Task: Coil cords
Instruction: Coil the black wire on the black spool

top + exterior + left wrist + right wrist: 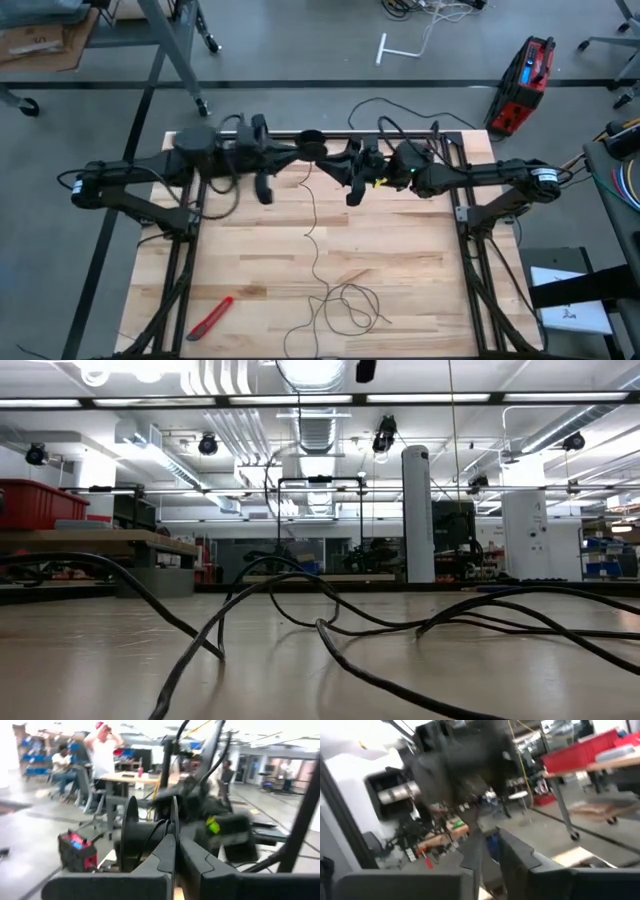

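Note:
A small black reel (312, 140) hangs above the table's far edge, with my left gripper (303, 150) shut on it. In the left wrist view the reel (142, 837) shows two round flanges and some turns of cord on its hub. The thin black cord (310, 215) drops from near the reel to the table and ends in loose loops (345, 305) near the front edge; these loops (330, 625) fill the low view. My right gripper (348, 172) hovers just right of the reel, and I cannot tell whether it touches the cord. My left gripper (175, 847) pinches one flange of the reel by its rim (173, 817), between the two fingers. The fingers come level from the table's left. The reel is lifted clear of the table, its axis lying level.
A red utility knife (210, 317) lies near the table's front left corner. A red tool case (525, 85) stands on the floor beyond the far right corner. People (102, 750) are in the room behind. Bare wood lies either side of the cord.

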`<state>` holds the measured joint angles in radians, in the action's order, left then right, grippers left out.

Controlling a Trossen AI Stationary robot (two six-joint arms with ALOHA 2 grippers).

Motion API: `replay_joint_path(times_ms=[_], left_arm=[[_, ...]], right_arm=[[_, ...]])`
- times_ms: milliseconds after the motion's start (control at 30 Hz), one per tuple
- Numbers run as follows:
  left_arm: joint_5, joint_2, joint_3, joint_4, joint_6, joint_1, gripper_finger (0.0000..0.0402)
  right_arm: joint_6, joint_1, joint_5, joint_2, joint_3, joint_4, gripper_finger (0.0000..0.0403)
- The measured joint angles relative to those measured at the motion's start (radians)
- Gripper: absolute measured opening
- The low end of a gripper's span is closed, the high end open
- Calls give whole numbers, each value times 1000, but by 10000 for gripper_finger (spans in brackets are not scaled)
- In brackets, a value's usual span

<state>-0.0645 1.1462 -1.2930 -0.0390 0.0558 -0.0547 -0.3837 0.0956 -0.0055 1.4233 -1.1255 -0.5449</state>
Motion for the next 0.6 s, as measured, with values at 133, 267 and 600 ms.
replay_joint_path(times_ms=[133,267,600], left_arm=[[237,-41,-2,-40,-35,-73,0],[698,-60,-1,-74,-8,-185,0],[1001,-28,0,-347,-266,-274,0]], right_arm=[[-14,-4,-1,-39,0,115,97],[1,-16,-3,-68,-1,211,125],[-9,-55,-37,-113,-92,416,159]])
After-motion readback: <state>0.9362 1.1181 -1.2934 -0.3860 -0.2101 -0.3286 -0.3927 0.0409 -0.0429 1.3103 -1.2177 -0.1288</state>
